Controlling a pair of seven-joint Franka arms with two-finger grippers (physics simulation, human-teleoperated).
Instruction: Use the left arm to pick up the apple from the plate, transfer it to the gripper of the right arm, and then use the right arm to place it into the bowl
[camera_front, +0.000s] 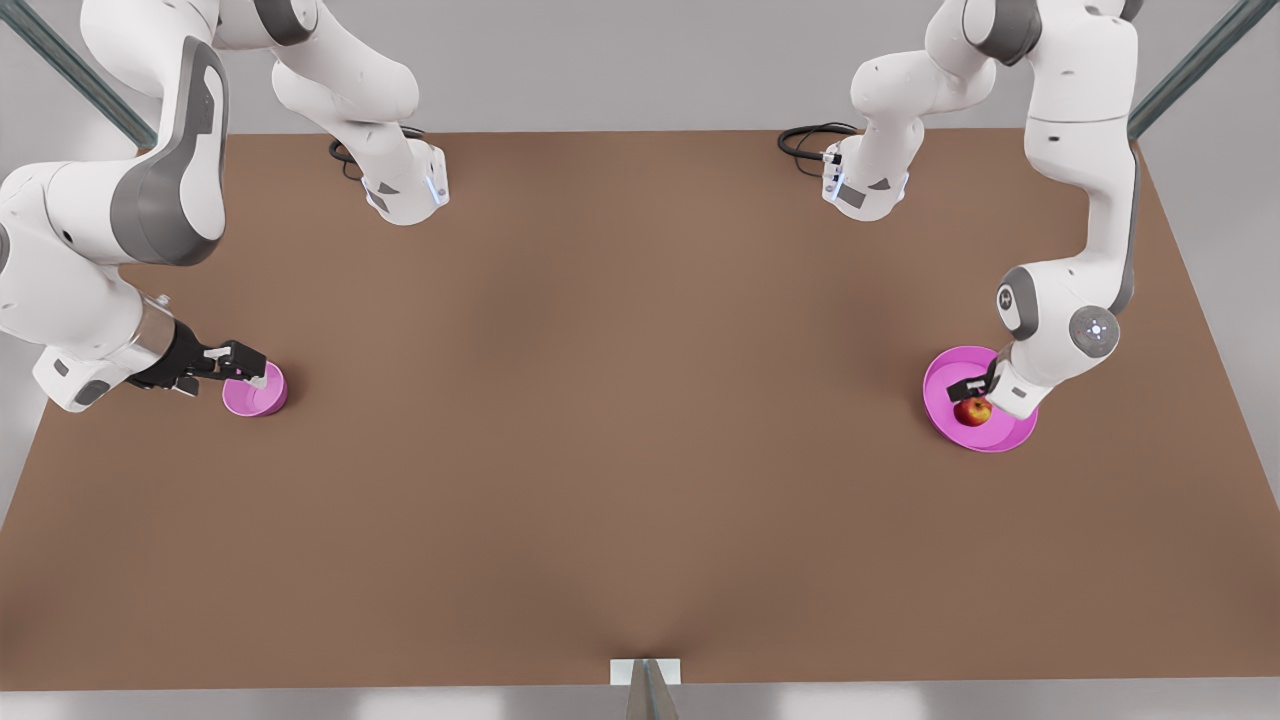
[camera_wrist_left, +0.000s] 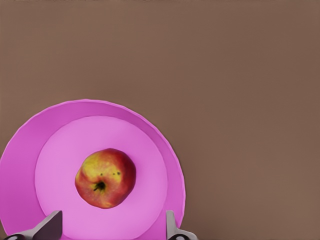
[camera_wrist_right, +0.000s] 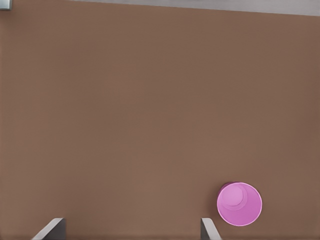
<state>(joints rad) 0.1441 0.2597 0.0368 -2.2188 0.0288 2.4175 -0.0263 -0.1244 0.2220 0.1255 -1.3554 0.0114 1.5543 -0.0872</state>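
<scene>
Where the front view takes in the brown table (camera_front: 620, 450), two white arms at opposite ends. At the front view's right, left gripper (camera_front: 975, 392) low over the plate (camera_front: 945, 375), just above the apple (camera_front: 973, 411) and hardly apart from it; finger spread hard to judge from here. Apple resting on the plate's floor, directly beneath that gripper. At the front view's left, right gripper (camera_front: 245, 372) behind a shiny metal wrist cuff (camera_front: 152, 335), held well above the table, the bowl (camera_front: 256, 397) below and off to one side of its fingertips; well apart from plate and apple.

In the left wrist view, two pale fingertips (camera_wrist_left: 50, 226) spread wide, nothing between them. Apple (camera_wrist_left: 105, 178) ahead of the tips, centred between them, stem pit facing up, sitting mid-plate (camera_wrist_left: 25, 150) and untouched.

In the right wrist view, fingertips (camera_wrist_right: 52, 227) likewise spread apart and empty. Bowl (camera_wrist_right: 239, 204) just beyond one fingertip, off to that side rather than between the pair, upright on bare table (camera_wrist_right: 150, 100).
</scene>
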